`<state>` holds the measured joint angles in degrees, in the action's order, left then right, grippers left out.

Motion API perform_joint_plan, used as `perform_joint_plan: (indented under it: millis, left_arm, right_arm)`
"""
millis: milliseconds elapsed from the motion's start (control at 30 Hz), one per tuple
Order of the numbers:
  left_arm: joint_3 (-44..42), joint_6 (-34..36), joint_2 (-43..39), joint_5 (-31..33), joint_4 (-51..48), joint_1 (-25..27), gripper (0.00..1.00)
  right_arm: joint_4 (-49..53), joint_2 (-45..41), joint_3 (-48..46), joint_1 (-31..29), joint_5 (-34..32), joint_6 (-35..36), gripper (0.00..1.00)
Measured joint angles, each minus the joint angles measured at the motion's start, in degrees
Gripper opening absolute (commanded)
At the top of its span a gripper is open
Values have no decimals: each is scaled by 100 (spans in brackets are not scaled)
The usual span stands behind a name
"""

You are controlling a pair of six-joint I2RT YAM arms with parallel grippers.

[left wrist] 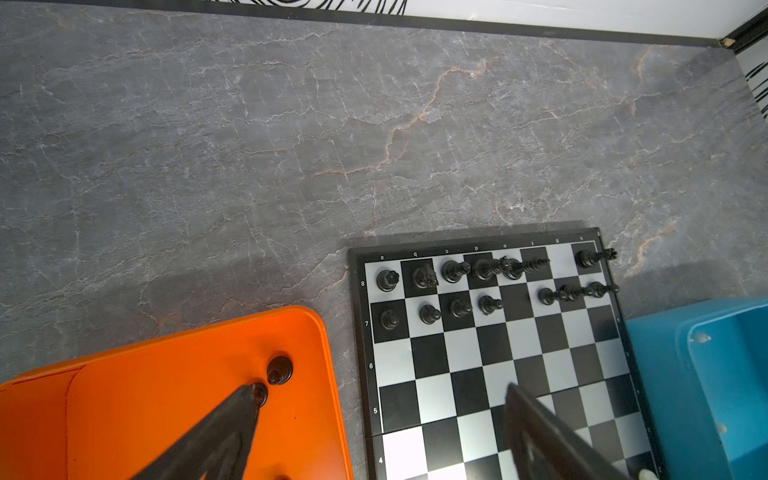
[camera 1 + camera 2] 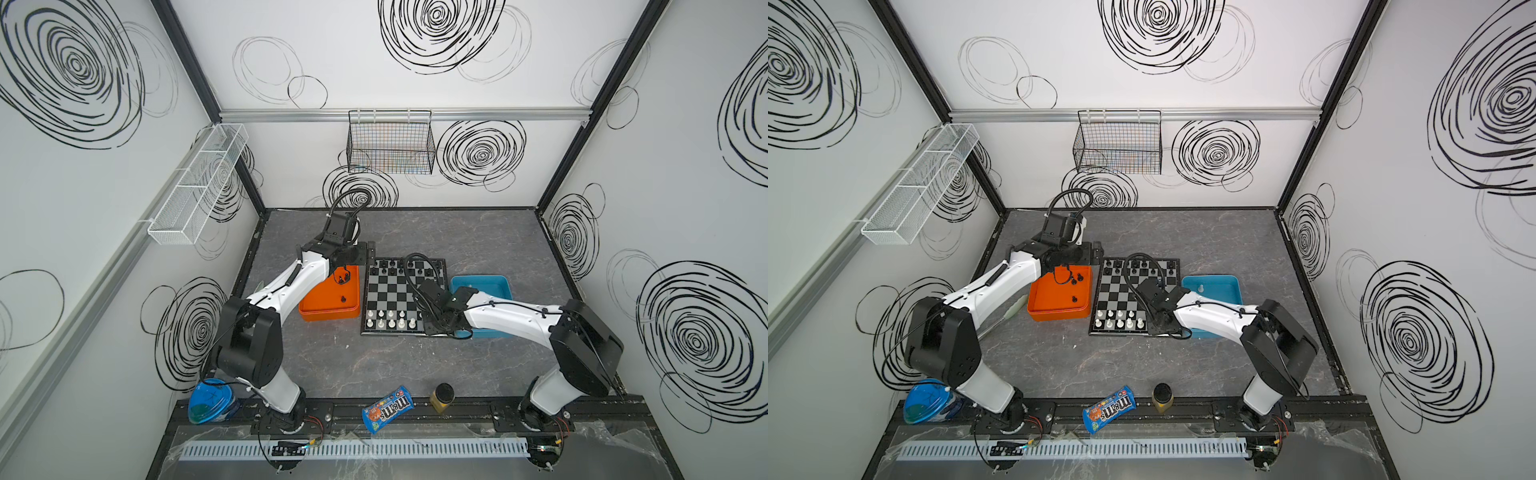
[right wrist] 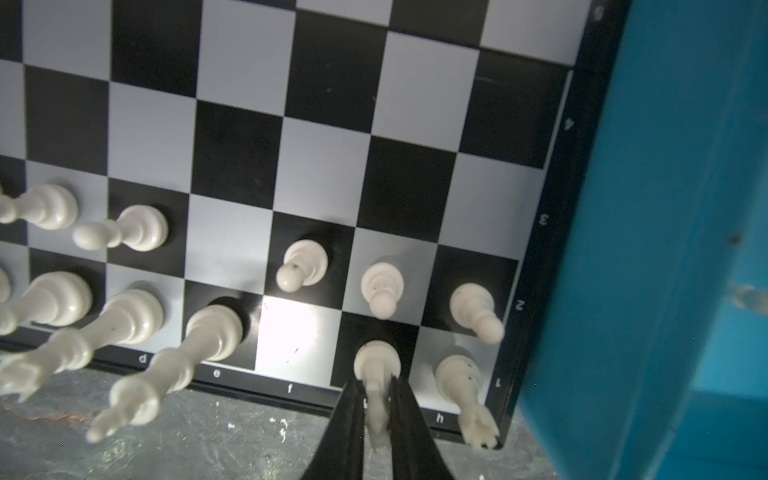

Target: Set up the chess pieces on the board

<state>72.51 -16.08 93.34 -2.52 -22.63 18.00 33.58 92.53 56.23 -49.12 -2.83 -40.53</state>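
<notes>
The right end effector [image 3: 374, 380] flanks a white piece [image 3: 376, 358] on board [image 3: 232, 145], clamping unclear; left end effector [image 1: 381, 388] apart.

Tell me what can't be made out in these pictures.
Right wrist view: the white piece, its top covered by the right end effector; pinched or merely flanked, unclear.
In a top view: the board's near right corner, under the right arm.
In a top view: black pieces in the orange tray, too small to name.
Left wrist view: the blue tray, cut off by the edge.
</notes>
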Motion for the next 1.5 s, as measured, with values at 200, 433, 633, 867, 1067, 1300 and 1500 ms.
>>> perform_joint_plan:
  millis: [200,433,633,867,1067,1300,1500]
  left_arm:
    - [0,0,0,0,0,0,96]
    - [0,0,0,0,0,0,96]
    - [0,0,0,0,0,0,96]
    - [0,0,0,0,0,0,96]
    - [0,0,0,0,0,0,96]
    - [0,-2,0,11,0,0,96]
    - [0,-55,0,118,0,0,96]
  right_arm:
    - [2,0,2,0,-2,0,19]
    - [0,0,31,0,-2,2,19]
    - [0,0,59,0,-2,2,20]
    - [44,0,105,0,-44,2,26]
    - [120,-11,118,0,-114,-2,35]
    - [345,-170,354,0,-284,-39,43]
    - [424,-568,601,61,-529,9,70]
